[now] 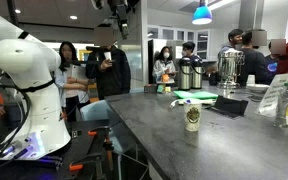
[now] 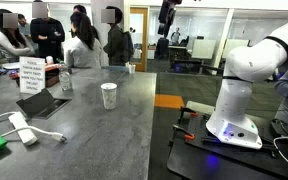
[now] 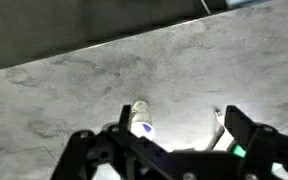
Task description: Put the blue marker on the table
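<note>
The patterned paper cup [image 3: 139,114] stands on the dark grey table [image 3: 74,90], far below my gripper [image 3: 177,114]. It sits just inside the left finger in the wrist view. A small blue spot [image 3: 147,128] shows in the cup's white mouth; it may be the blue marker, but it is too small to be sure. My gripper is open and empty, high above the table in both exterior views [image 1: 119,12] [image 2: 167,12]. The cup [image 1: 192,118] [image 2: 108,95] stands alone mid-table [image 1: 154,130] [image 2: 94,130]. A thin pale stick [image 3: 216,130] shows beside the right finger; I cannot tell what it is.
The white robot base [image 1: 34,100] [image 2: 239,100] stands beside the table. At the table's far end are an open socket hatch [image 2: 44,102], a sign [image 2: 30,75], a white adapter with cable [image 2: 22,128], green paper [image 1: 196,97], and metal urns [image 1: 189,72]. People stand behind.
</note>
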